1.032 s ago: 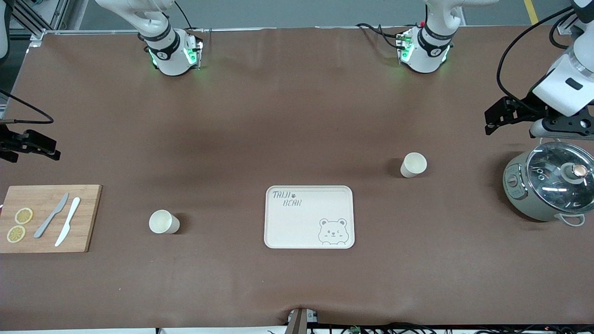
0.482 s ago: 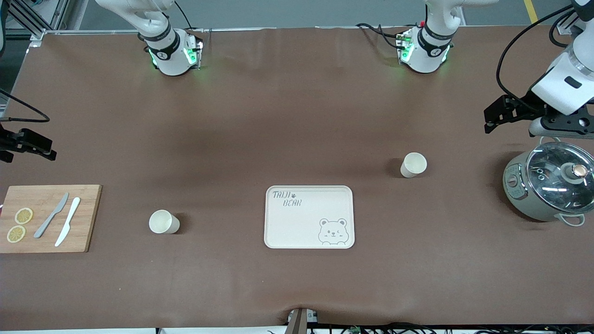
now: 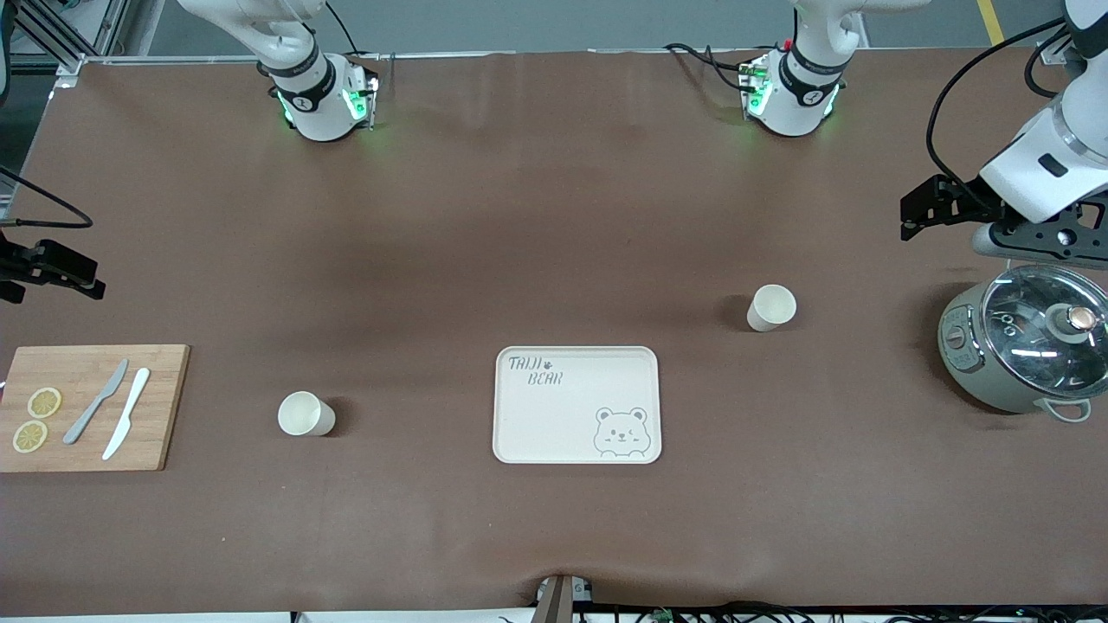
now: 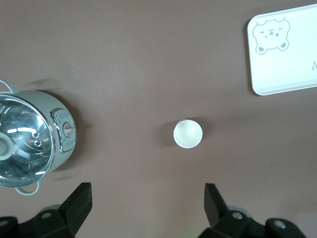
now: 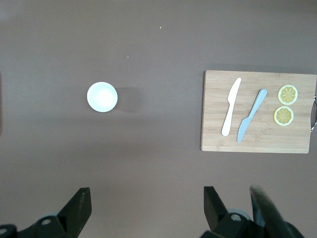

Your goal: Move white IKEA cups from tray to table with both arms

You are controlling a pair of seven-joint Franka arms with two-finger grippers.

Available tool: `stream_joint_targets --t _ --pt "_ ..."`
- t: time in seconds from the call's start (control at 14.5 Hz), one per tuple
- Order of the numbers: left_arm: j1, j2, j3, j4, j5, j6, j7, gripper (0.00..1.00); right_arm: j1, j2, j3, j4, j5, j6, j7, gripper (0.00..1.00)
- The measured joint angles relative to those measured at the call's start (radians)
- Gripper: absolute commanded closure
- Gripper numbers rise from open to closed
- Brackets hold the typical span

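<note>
- Both white cups stand upright on the brown counter (image 3: 554,216), off the tray (image 3: 511,450); one (image 3: 305,414) toward the right arm's end, the other (image 3: 771,307) toward the left arm's.
- They look light, stiff and smooth; I'd pinch across the rim.
- Left hand (image 4: 147,198) hangs released near the pot (image 3: 1021,346); right hand (image 5: 147,201) released, over the counter.

The tray (image 3: 576,404) lies bare at the table's (image 3: 554,216) middle. One cup (image 3: 770,307) stands alone at about two o'clock from the tray; open brown surface rings it. Past it, at the tray's three o'clock, the glass-lidded pot (image 3: 1021,349) blocks the left arm's end. The other cup (image 3: 303,414) stands at the tray's nine o'clock, clear all round; the cutting board (image 3: 91,407) with knives (image 3: 112,413) fills that edge.
</note>
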Motion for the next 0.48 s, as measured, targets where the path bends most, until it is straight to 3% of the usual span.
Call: stream_joint_targets --t 0.48 --pt "0.002 0.0 0.002 0.005 0.0 -0.025 -0.016 0.0 0.0 0.0 0.001 0.003 0.0 0.001 0.0 0.0"
